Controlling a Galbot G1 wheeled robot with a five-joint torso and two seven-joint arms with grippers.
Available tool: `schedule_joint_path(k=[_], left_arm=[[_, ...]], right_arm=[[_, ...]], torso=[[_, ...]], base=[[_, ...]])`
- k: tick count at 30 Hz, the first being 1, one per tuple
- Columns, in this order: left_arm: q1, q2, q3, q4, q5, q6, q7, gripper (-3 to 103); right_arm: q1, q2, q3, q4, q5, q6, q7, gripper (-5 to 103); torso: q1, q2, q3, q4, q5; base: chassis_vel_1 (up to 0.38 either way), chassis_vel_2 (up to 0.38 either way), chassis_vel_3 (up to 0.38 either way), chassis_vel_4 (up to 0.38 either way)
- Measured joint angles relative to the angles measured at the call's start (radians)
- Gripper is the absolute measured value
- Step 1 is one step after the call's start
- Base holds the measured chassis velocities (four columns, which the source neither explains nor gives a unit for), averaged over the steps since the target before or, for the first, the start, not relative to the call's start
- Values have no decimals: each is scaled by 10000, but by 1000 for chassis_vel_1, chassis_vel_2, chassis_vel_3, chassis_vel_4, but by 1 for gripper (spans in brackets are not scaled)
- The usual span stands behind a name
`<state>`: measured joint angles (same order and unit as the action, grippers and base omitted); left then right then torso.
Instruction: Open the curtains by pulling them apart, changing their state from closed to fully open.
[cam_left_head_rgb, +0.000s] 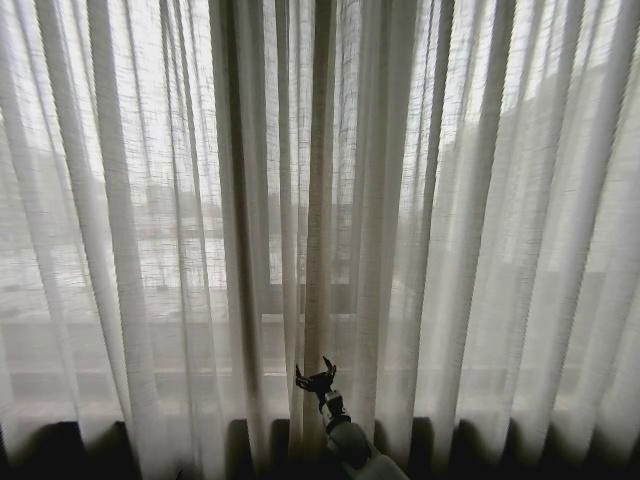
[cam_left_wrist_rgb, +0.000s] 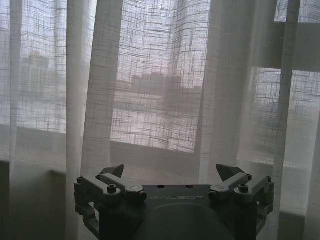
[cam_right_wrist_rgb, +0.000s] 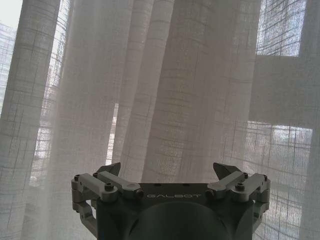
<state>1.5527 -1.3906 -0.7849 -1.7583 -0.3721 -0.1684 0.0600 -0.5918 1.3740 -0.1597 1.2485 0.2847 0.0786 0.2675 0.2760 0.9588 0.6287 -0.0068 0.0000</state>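
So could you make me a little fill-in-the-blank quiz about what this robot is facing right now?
1. The sheer white curtains are drawn ____ across the window.
2. In the head view, one gripper is raised at the ____ of the curtains, where the folds bunch.
3. The right gripper has its fingers spread ____.
4. The left gripper holds ____.

Missing words: closed; middle; open; nothing

Window frame (cam_left_head_rgb: 300, 298) behind the fabric: a horizontal bar across the middle of the head view, and a vertical bar at centre. Blurred buildings (cam_left_wrist_rgb: 160, 85) outside, centre of the left wrist view. Dark strip of wall or floor (cam_left_head_rgb: 60, 445) along the bottom edge, lower left of the head view.
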Motion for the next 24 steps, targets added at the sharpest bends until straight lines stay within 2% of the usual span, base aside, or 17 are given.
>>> schedule_joint_path(k=[1, 3, 6, 9, 12, 13, 14, 15, 16, 19, 21, 22, 23, 24], left_arm=[[0, 0, 0, 0, 0, 0, 0, 100], [18, -3, -1, -3, -5, -21, 0, 100], [24, -14, 13, -10, -5, -24, 0, 100], [26, -11, 33, -44, -5, -25, 1, 100], [25, 3, 33, -49, -5, -25, 0, 100], [24, 12, 31, -52, -5, -25, 0, 100], [17, 23, 28, -52, -9, -25, 0, 100], [8, 25, 28, -48, -10, -25, 0, 100], [8, 25, 28, -48, -10, -25, 0, 100], [-27, 32, 35, -23, -14, -25, 0, 100], [-35, 33, 38, -18, -15, -25, 0, 100], [-36, 35, 41, -13, -16, -26, 0, 100], [-36, 35, 41, -13, -16, -26, 0, 100], [-37, 38, 42, -8, -18, -25, 0, 100]], right_arm=[[0, 0, 0, 0, 0, 0, 0, 103], [-61, 0, 10, 86, -6, -26, 54, 94], [-91, 0, 20, 132, -12, -38, 70, 89], [-156, 0, 27, 159, -31, -49, 80, 73], [-163, 0, 24, 160, -35, -49, 80, 68], [-163, 0, 12, 159, -38, -49, 80, 62], [-133, 0, -35, 122, -42, -50, 81, 46], [-111, 0, -44, 111, -43, -49, 83, 40], [-111, 0, -44, 111, -43, -49, 83, 40], [-133, 0, -15, 110, -55, -50, 84, 24], [-183, 0, 26, 128, -62, -50, 84, 24], [-249, 0, 91, 173, -74, -49, 83, 18], [-249, 0, 91, 173, -74, -49, 83, 18], [-361, 0, 193, 259, -98, -47, 80, 13]], torso=[[0, 0, 0, 0, 0], [0, 0, 0, 0, 0], [0, 0, 0, 0, 0], [0, 1, 0, 0, 0], [0, 2, 0, 0, 0], [0, 1, 0, 0, 0], [0, 2, -1, 1, 0], [0, 1, 0, 1, 0], [0, 1, 0, 1, 0], [0, 1, 0, 1, -1], [0, 1, 0, 1, 0], [0, 1, 0, 1, 0], [0, 1, 0, 1, 0], [0, 1, -1, 1, -1]], base=[[0, 0, 0, 0], [0, 0, 0, 0], [0, 0, 0, 0], [0, 0, 0, 0], [0, 0, 0, 0], [0, 0, 0, 0], [0, 0, 0, 0], [0, 0, 0, 0], [0, 0, 0, 0], [0, 0, 0, 0], [0, 0, 0, 0], [0, 0, 0, 0], [0, 0, 0, 0], [0, 0, 0, 0]])
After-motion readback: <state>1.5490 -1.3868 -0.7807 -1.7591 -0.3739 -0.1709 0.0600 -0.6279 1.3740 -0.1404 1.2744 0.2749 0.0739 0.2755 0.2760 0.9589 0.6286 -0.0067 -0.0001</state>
